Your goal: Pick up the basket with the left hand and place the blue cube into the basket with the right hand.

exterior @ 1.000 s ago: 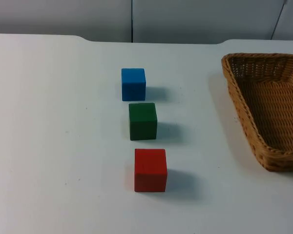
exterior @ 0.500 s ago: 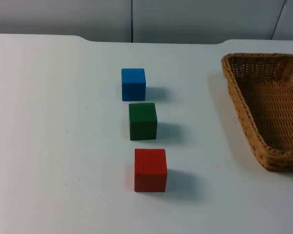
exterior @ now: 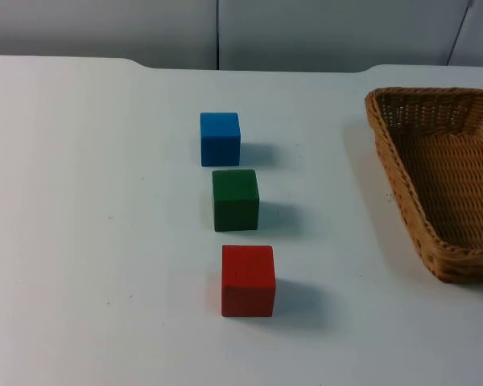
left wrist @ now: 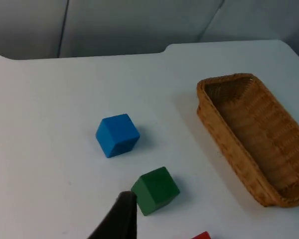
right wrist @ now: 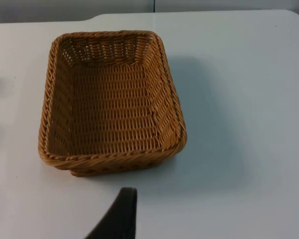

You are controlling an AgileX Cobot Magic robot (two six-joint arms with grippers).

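White table (exterior: pixel 97 241) carries everything, and it ends at the grey wall (exterior: pixel 306 32). Largest on it is the wicker basket (exterior: pixel 439 173), standing empty on its base, well apart from the 3 cubes.

From above, the cubes form a line, near each other but not touching: the blue cube (exterior: pixel 220 138) nearest the wall, the green cube (exterior: pixel 235 199) in the middle, the red cube (exterior: pixel 248 280) last.

The left wrist view looks past the left gripper (left wrist: pixel 120 219); the green cube (left wrist: pixel 155 190) sits just beyond its fingertip, the blue cube (left wrist: pixel 117 135) farther ahead, the basket (left wrist: pixel 249 134) off to one side.

The right wrist view shows the right gripper (right wrist: pixel 120 213) just short of the basket (right wrist: pixel 109 102), whose whole woven floor is visible.

Whether either gripper is wide or narrow I cannot tell.
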